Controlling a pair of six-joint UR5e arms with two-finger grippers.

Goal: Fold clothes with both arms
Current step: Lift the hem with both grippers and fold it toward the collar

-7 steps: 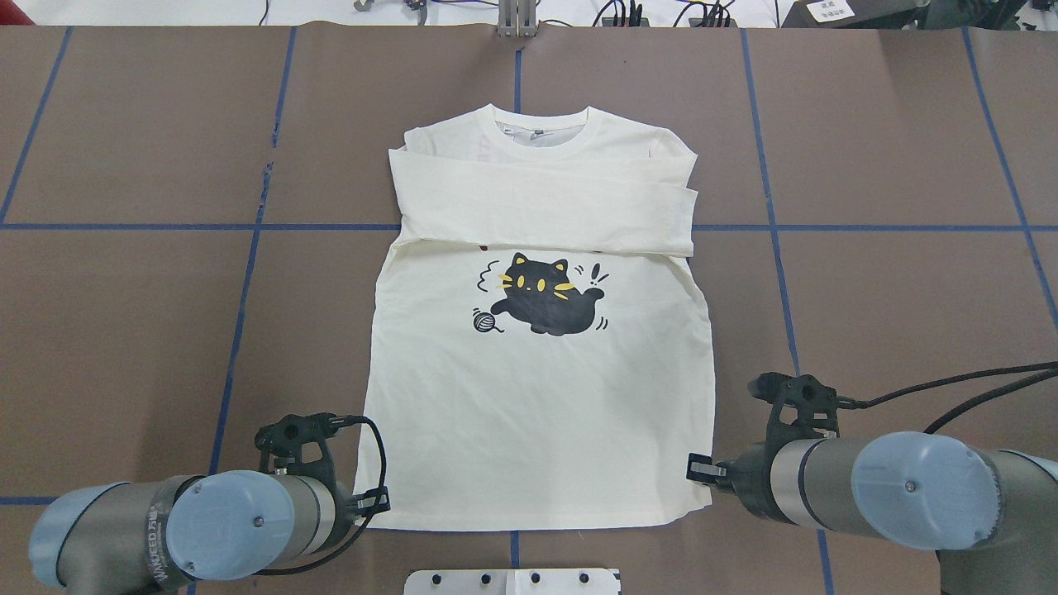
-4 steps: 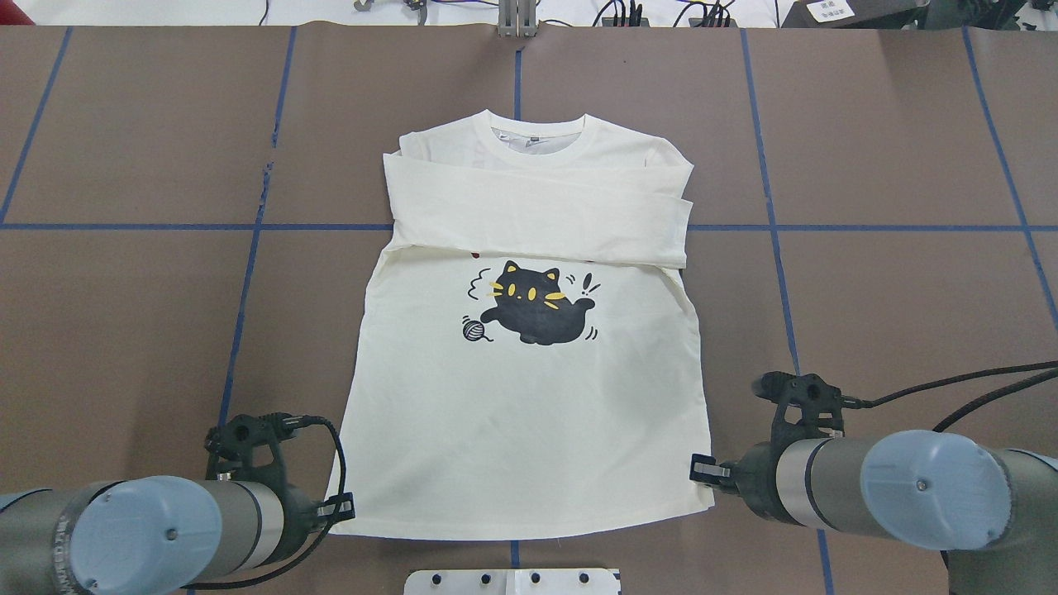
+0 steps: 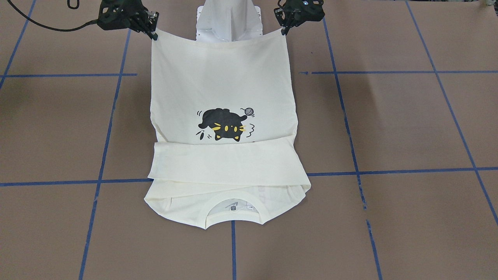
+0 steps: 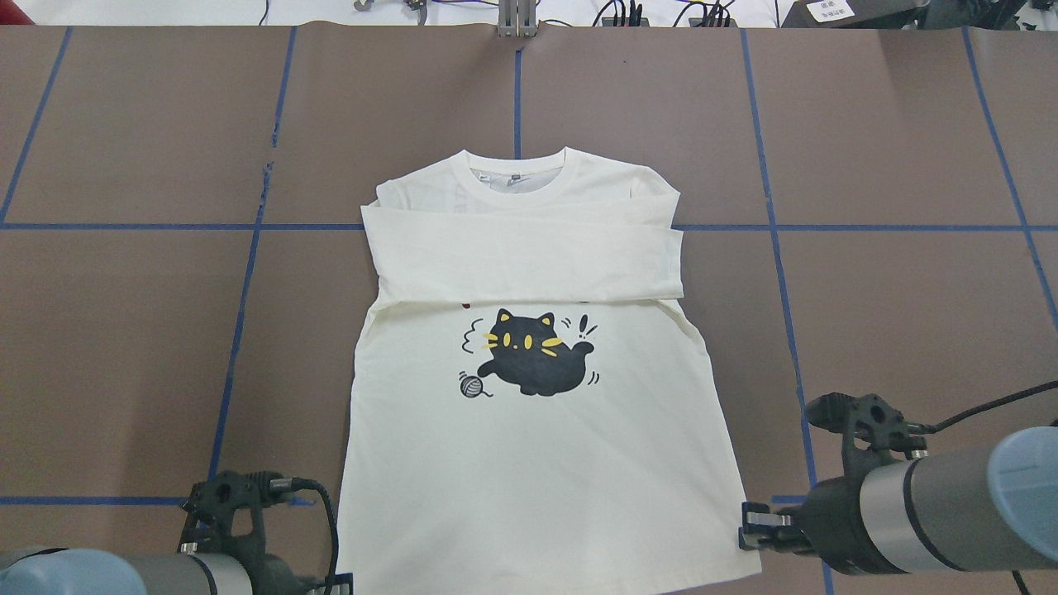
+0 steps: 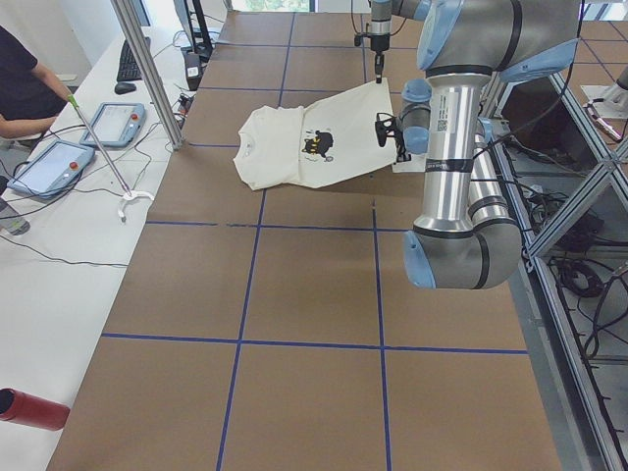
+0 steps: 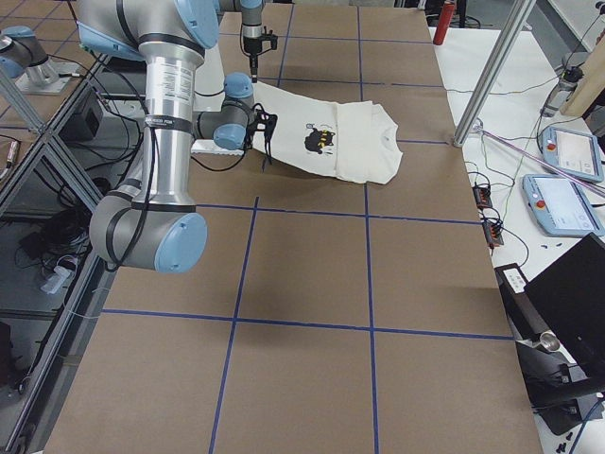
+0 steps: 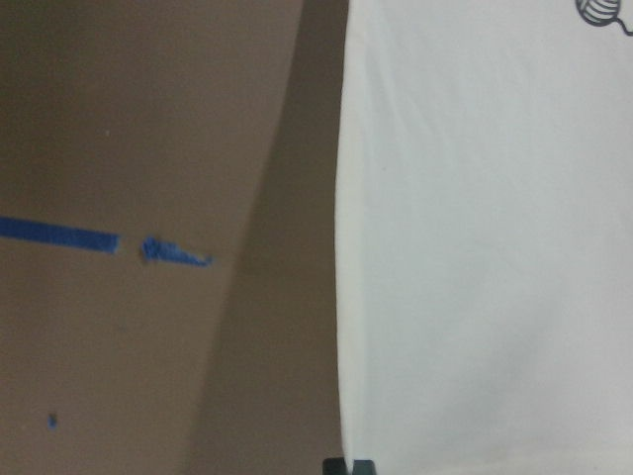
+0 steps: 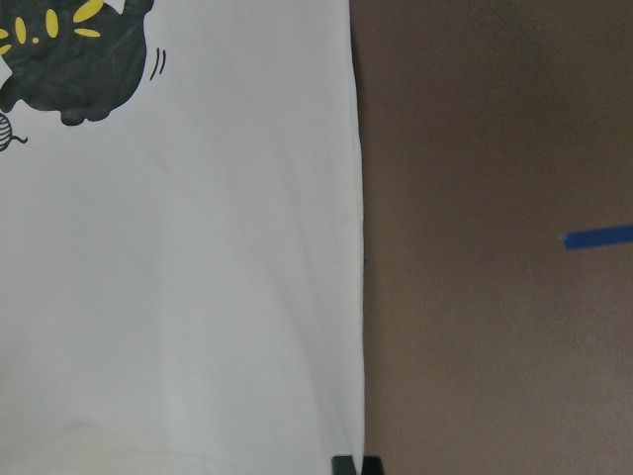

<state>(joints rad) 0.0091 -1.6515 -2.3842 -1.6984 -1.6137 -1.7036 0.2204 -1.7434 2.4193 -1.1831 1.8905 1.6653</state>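
You see the shirt [image 4: 529,463] lying front-up near the middle of the table [image 4: 909,165]. In the overhead view its collar [image 4: 517,178] points to 12 o'clock and its hem [image 3: 218,42] lies toward 6 o'clock, at the robot's edge.

Both sleeves [image 4: 525,260] are folded across the chest in one flat band. The black cat print [image 4: 533,355] sits just below that band, on its 6 o'clock side.

Your left gripper [image 4: 343,583] is at the shirt's 7 o'clock corner, its fingers pressed together on the hem corner. Your right gripper [image 4: 748,529] is at the 5 o'clock corner, pinching the other hem corner in the same way.

From across the table, the hem hangs stretched between the two grippers with a slight sag in the middle. There it partly covers the white pedestal base [image 3: 227,19]. The side views show that end of the shirt raised off the table, while the collar end rests on the brown surface.

Each wrist camera shows a long side edge of the shirt running straight up from the fingertips, with bare table beside it. Blue tape lines [image 4: 124,226] cross the table, and one passes under the shirt at about shoulder level.
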